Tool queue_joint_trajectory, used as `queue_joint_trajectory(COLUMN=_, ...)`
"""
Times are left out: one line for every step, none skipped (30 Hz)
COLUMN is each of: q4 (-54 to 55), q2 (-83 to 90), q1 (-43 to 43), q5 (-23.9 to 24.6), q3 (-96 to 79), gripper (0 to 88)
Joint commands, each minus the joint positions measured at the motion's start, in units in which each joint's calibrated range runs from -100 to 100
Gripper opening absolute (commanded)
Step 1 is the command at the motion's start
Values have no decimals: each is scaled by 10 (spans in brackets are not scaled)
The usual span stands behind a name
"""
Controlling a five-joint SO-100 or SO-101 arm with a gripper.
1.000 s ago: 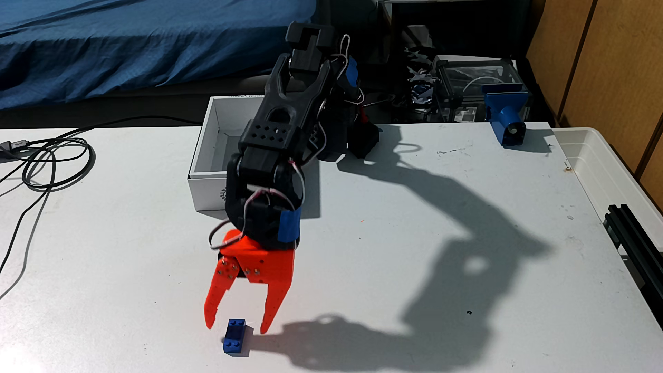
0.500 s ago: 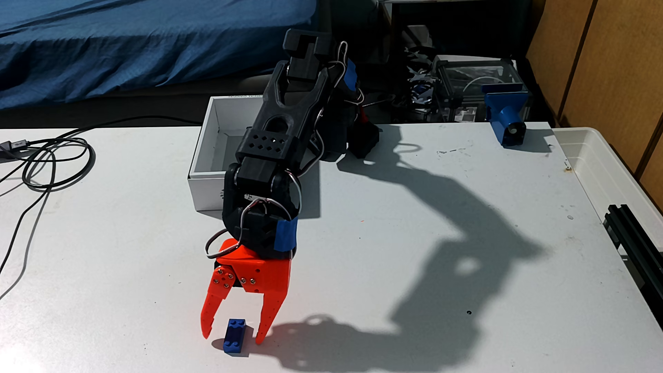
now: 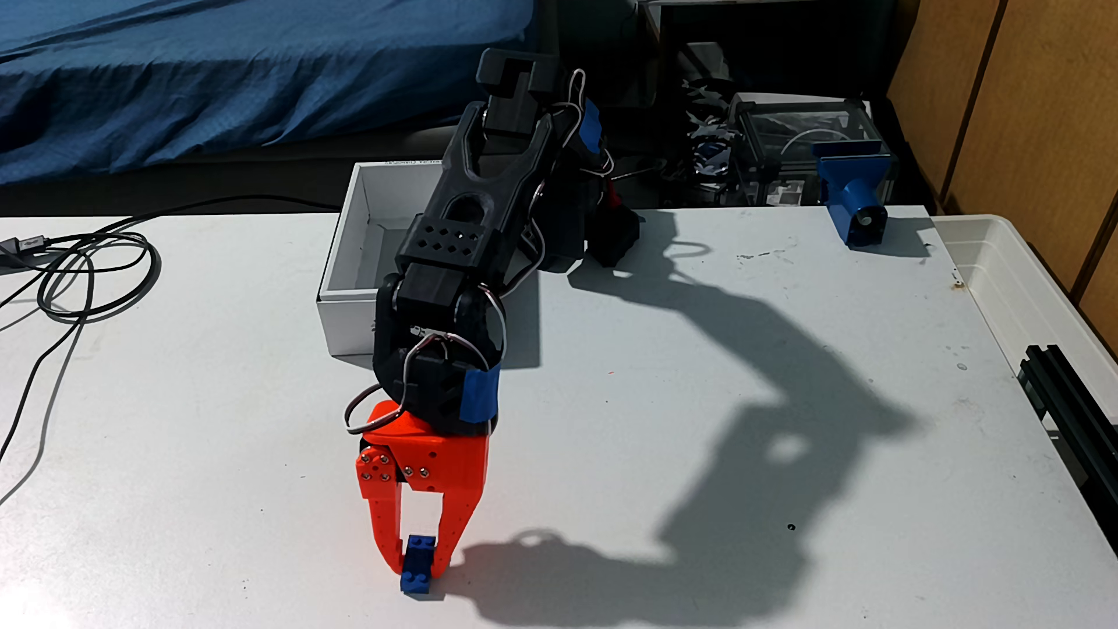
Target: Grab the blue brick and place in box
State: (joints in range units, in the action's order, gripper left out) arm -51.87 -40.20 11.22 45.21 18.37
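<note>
- Grasp looks made: the orange gripper (image 3: 416, 568) is closed around the blue brick (image 3: 418, 563) at the table's (image 3: 665, 387) near edge; brick apparently not lifted.
- Left: lift; carry far to the white box (image 3: 357, 266); release inside.

A black 3D-printed arm (image 3: 466, 230) carries an orange two-finger gripper (image 3: 416, 568) with silver screws, blue tape bands and looping grey cables.
</note>
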Motion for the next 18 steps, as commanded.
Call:
queue_joint_trajectory(q4=-33, q2=13, q1=16, q5=-4, q3=14, gripper=7)
queue_joint_trajectory(q4=-52, q2=15, q1=21, q5=-5, q3=19, gripper=7)
queue_joint_trajectory(q4=-69, q2=19, q1=25, q5=-5, q3=29, gripper=7)
queue_joint_trajectory(q4=-93, q2=28, q1=26, q5=-5, q3=40, gripper=7)
queue_joint_trajectory(q4=-118, q2=38, q1=29, q5=-5, q3=49, gripper=7)
queue_joint_trajectory(q4=-139, q2=50, q1=36, q5=-5, q3=54, gripper=7)
queue_joint_trajectory(q4=-161, q2=63, q1=42, q5=-5, q3=59, gripper=7)
queue_joint_trajectory(q4=-182, q2=79, q1=46, q5=-5, q3=62, gripper=7)
queue_joint_trajectory(q4=-198, q2=97, q1=50, q5=-6, q3=62, gripper=7)
queue_joint_trajectory(q4=-211, q2=117, q1=54, q5=-11, q3=62, gripper=7)
queue_joint_trajectory(q4=-223, q2=135, q1=61, q5=-19, q3=59, gripper=7)
queue_joint_trajectory(q4=-237, q2=151, q1=68, q5=-28, q3=58, gripper=7)
queue_joint_trajectory(q4=-254, q2=166, q1=75, q5=-35, q3=58, gripper=7)
queue_joint_trajectory(q4=-273, q2=179, q1=82, q5=-41, q3=58, gripper=7)
queue_joint_trajectory(q4=-293, q2=192, q1=90, q5=-48, q3=57, gripper=7)
queue_joint_trajectory(q4=-314, q2=205, q1=99, q5=-56, q3=57, gripper=7)
queue_joint_trajectory(q4=-337, q2=216, q1=108, q5=-65, q3=57, gripper=8)
queue_joint_trajectory(q4=-361, q2=225, q1=117, q5=-75, q3=57, gripper=8)
